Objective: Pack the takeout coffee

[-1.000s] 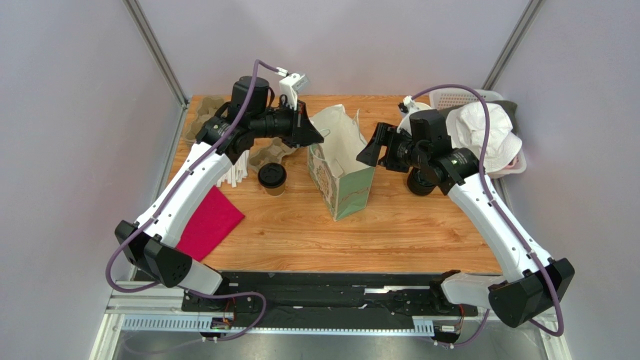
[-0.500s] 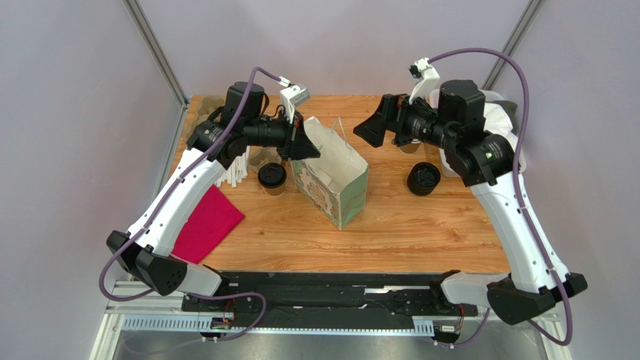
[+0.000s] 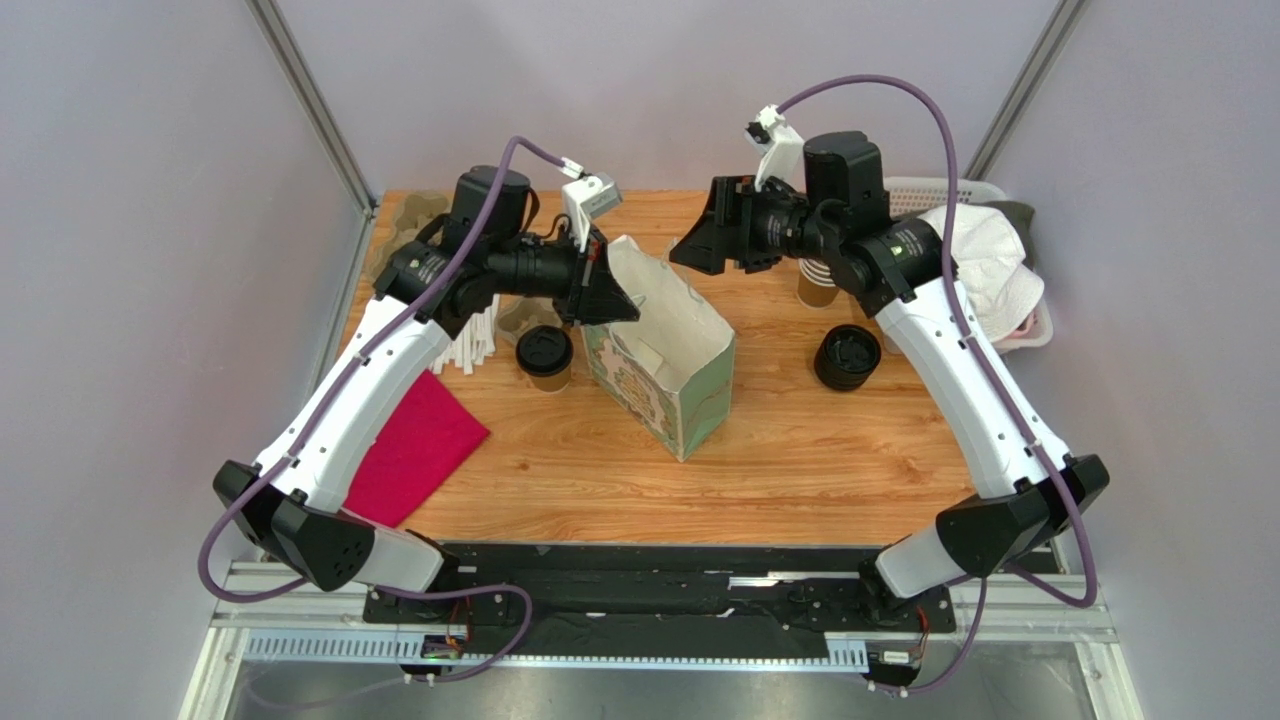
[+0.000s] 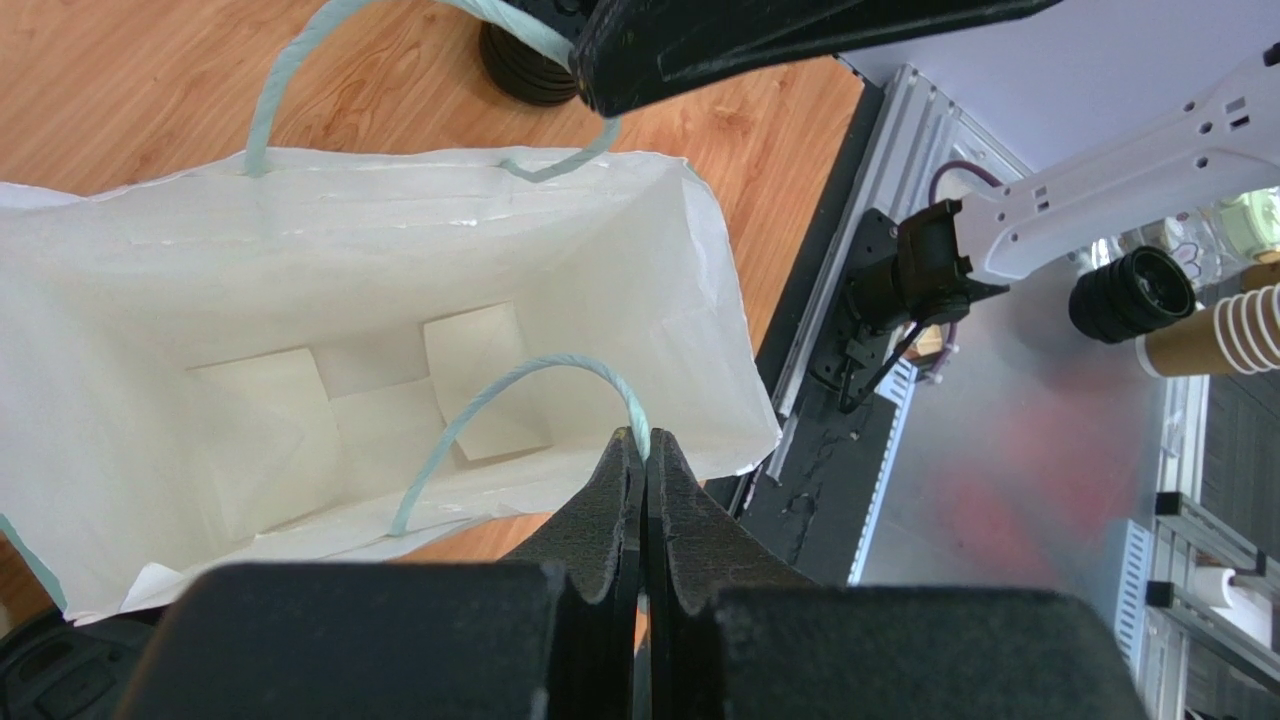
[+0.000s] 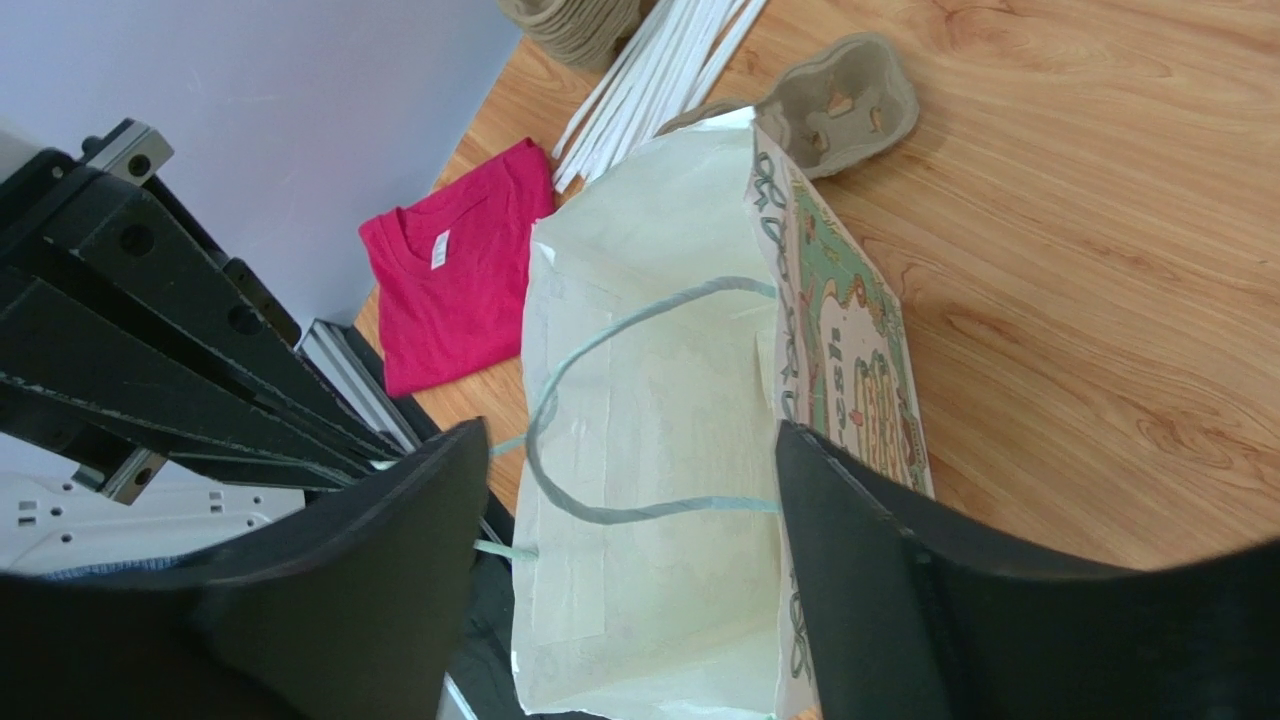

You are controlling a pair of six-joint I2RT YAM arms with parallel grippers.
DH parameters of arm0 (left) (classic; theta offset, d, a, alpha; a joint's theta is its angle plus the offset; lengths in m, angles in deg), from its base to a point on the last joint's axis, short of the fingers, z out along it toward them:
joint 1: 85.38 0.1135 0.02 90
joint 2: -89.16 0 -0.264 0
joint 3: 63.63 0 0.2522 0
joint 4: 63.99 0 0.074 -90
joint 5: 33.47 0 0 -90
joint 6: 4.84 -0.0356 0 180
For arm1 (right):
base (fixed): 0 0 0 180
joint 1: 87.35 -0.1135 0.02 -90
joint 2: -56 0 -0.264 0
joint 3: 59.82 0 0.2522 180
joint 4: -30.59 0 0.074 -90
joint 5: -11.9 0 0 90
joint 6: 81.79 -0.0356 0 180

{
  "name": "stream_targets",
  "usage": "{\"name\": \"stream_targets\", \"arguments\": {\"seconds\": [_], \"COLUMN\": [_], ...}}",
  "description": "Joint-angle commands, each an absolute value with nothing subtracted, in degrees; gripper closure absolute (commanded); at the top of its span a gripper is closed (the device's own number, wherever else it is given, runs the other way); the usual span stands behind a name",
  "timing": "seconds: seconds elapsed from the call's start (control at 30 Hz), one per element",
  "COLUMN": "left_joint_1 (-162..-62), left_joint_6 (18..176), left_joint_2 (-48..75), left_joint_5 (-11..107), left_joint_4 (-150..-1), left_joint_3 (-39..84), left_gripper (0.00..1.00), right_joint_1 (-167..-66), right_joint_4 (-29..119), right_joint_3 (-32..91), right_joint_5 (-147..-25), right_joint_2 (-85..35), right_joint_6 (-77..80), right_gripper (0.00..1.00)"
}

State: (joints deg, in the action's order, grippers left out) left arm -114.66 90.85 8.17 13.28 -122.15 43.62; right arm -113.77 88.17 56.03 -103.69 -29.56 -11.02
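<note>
The takeout coffee [image 3: 544, 356], a brown paper cup with a black lid, stands on the table just left of the paper bag [image 3: 669, 360]. The bag stands upright with its mouth open, and its inside [image 4: 376, 300] holds nothing. My left gripper [image 3: 609, 293] is shut on the bag's near teal handle [image 4: 519, 390], which is pinched at the fingertips [image 4: 646, 446]. My right gripper [image 3: 684, 248] hangs open above the bag's far side. In the right wrist view the bag [image 5: 661, 495] lies below between the open fingers [image 5: 631, 435], untouched.
A stack of black lids [image 3: 846, 357] and a stack of lidless brown cups [image 3: 816, 281] stand right of the bag. A red cloth [image 3: 413, 443], white sticks [image 3: 466, 345] and pulp cup carriers [image 5: 842, 105] lie at the left. A basket with white cloth [image 3: 977, 270] sits back right.
My right arm has left the bag's right side, risen and swung left to above its far edge. The bag has turned and its mouth stands wider. The left gripper keeps its hold.
</note>
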Motion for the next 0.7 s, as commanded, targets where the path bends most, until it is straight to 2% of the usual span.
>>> {"name": "stream_targets", "arguments": {"seconds": [0.0,0.13,0.17,0.2,0.23,0.43,0.67], "left_joint_1": [-114.91,-114.91,-114.91,-114.91,-114.82,-111.41,-107.36], "left_joint_6": [89.20,88.76,88.50,87.98,87.80,87.18,86.83], "left_joint_2": [10.67,11.55,11.81,12.25,12.60,16.38,17.44], "left_joint_5": [12.14,12.58,12.76,13.11,13.20,10.74,7.05], "left_joint_4": [-121.61,-121.95,-122.04,-122.39,-122.66,-123.89,-124.77], "left_joint_3": [43.04,41.98,41.80,41.54,41.45,41.27,39.61], "left_gripper": [1.00,1.00,1.00,1.00,1.00,1.00,1.00], "right_joint_1": [-114.78,-114.78,-114.78,-114.78,-114.69,-112.14,-110.56], "right_joint_4": [85.92,86.72,86.81,87.68,88.38,96.99,101.48], "right_joint_3": [59.06,59.24,59.15,59.32,59.59,59.95,47.56], "right_joint_5": [-105.26,-106.75,-107.11,-107.02,-106.67,-106.49,-107.73], "right_joint_2": [-30.40,-31.19,-31.02,-30.75,-29.88,-23.82,-12.83], "right_joint_6": [-10.43,-10.07,-9.90,-9.90,-9.73,-7.09,-8.14], "right_gripper": [0.34,0.58,0.79,0.92,1.00,1.00,1.00]}}
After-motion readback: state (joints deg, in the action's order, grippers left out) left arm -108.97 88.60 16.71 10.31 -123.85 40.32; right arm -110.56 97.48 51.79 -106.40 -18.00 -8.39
